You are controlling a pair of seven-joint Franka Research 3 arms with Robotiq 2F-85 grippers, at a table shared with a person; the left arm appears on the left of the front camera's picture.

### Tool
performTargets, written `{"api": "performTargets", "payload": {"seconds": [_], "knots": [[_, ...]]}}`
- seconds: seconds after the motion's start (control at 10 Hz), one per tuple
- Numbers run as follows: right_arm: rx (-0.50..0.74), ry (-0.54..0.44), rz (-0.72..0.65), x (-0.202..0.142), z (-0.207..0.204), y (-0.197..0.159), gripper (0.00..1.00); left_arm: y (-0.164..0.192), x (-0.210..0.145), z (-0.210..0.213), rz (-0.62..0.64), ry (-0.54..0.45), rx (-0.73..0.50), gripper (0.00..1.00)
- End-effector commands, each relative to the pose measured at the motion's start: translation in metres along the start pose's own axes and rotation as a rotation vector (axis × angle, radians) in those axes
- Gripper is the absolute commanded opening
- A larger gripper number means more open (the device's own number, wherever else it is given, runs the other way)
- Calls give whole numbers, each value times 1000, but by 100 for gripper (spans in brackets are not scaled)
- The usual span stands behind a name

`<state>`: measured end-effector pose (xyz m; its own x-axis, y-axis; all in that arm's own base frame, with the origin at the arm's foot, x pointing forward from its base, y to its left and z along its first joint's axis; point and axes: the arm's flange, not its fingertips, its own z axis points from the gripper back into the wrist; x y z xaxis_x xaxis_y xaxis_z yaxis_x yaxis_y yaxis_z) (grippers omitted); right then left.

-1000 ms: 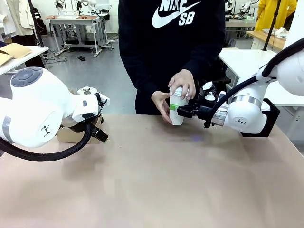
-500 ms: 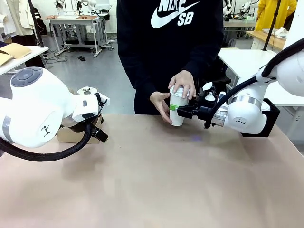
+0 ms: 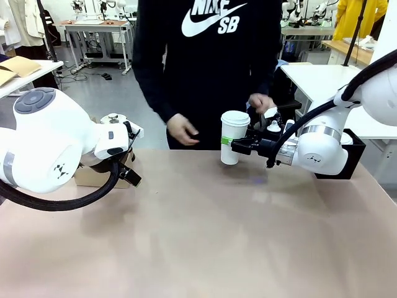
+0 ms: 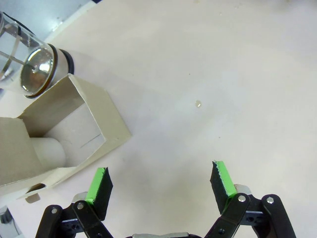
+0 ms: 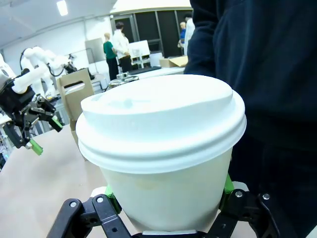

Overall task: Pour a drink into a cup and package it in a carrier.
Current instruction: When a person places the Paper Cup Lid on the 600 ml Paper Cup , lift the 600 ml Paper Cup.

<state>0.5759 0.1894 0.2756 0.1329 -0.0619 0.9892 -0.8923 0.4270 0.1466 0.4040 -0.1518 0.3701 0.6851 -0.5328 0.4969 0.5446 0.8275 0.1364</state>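
The white paper cup (image 3: 234, 139), lid on, stands upright near the table's far edge. My right gripper (image 3: 236, 147) is shut on its lower half from the right. In the right wrist view the cup (image 5: 163, 148) sits between the green pads (image 5: 226, 185). Both of the person's hands (image 3: 183, 131) are off the cup. My left gripper (image 4: 161, 181) hangs open over bare table, beside the brown cardboard carrier (image 4: 94, 119). The carrier (image 3: 90, 177) lies at far left behind my left arm. A glass pitcher (image 4: 37, 69) stands past it; the drink inside cannot be made out.
A black square box (image 3: 353, 155) sits at the far right behind my right arm. The person stands close against the far edge. Something white and round (image 4: 47, 151) shows inside one carrier slot. The brown tabletop (image 3: 205, 236) stretches wide toward me.
The person has taken both hands off the cup and drawn them back, shifting a little to the left. The cup stays in my right gripper; neither arm has moved.
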Motion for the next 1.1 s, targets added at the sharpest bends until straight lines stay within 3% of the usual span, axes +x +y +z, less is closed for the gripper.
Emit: {"api": "performTargets", "payload": {"seconds": [0.0, 0.9, 1.0], "knots": [[-1, -11, 5, 5, -2, 1, 84, 0, 0, 0, 0, -1, -1, 100], [0, 0, 0, 0, 0, 0, 84, 0, 0, 0, 0, -1, -1, 100], [2, 24, 14, 24, 6, 8, 84, 0, 0, 0, 0, -1, -1, 100]]}}
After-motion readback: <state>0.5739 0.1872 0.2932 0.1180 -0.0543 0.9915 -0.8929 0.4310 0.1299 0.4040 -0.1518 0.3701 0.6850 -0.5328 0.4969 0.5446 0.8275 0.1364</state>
